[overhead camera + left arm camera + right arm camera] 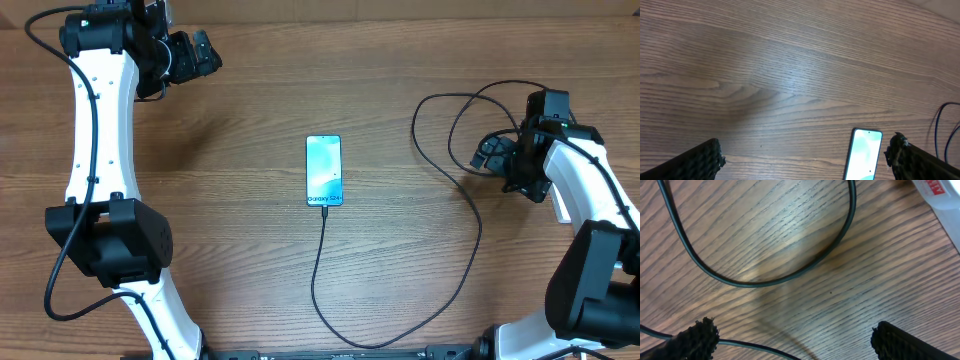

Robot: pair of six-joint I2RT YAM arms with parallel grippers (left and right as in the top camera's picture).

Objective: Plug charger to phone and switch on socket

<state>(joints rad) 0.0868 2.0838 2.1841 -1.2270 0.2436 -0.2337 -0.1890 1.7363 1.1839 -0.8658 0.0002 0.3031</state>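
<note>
- The left hand [205,52] hangs over the bare wooden bench [240,260], spread wide and holding nothing. Its wrist camera shows both ribbed fingers [702,161] far apart.
- The Galaxy S24 phone [323,171] lies flat, screen up, roughly between the two hands and well apart from each. In the left wrist view it shows close beside one finger of that hand.
- The charger cable [478,240] meets the phone's lower edge, sweeps in a broad curve toward the right hand [487,153] and lies in loops beside and under it.
- The right hand is also open, gripping nothing. One loop of cable lies on the wood ahead of its fingers [695,337], and another run passes just beside one fingertip.
- A white corner of the socket [936,195], with red print on it, shows just beyond the right hand. Its switch is out of view.
</note>
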